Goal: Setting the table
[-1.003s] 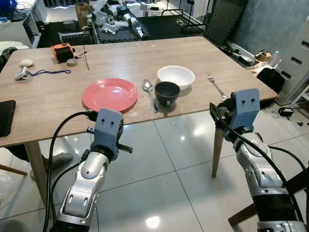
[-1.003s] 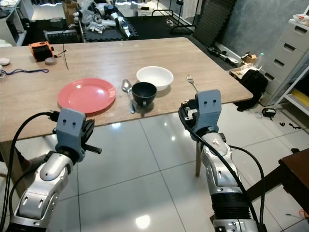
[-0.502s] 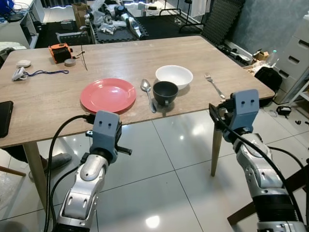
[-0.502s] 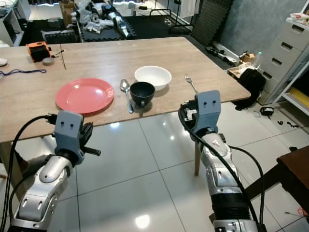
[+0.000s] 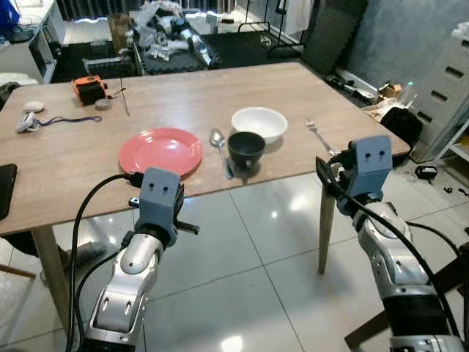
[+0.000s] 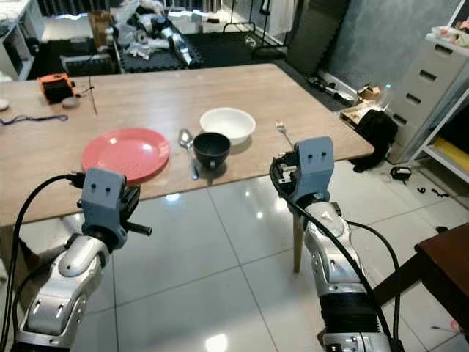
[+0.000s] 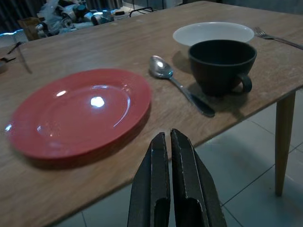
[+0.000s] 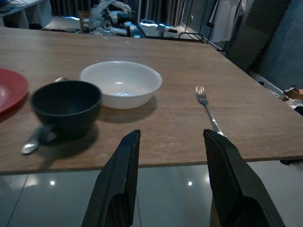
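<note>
On the wooden table (image 5: 176,95) lie a red plate (image 5: 160,152), a spoon (image 5: 219,147), a black cup (image 5: 245,149), a white bowl (image 5: 259,123) and a fork (image 5: 318,136), all near the front edge. My left gripper (image 7: 169,179) is shut and empty, held short of the table edge in front of the red plate (image 7: 78,110). My right gripper (image 8: 174,182) is open and empty, also short of the edge, facing the gap between the white bowl (image 8: 121,83) and the fork (image 8: 207,108). Both arms (image 5: 139,249) are raised before me over the tiled floor.
At the table's far left lie an orange device (image 5: 87,83), a tape roll (image 5: 103,103), a blue cord (image 5: 55,122) and a dark tablet (image 5: 4,189). Clutter (image 5: 168,33) sits on the floor beyond the table. White drawers (image 5: 451,88) and a bag (image 5: 401,121) stand at the right.
The whole picture has shifted slightly, so the camera moved; the table sits a little lower and further left in view. Both grippers hold their pose.
</note>
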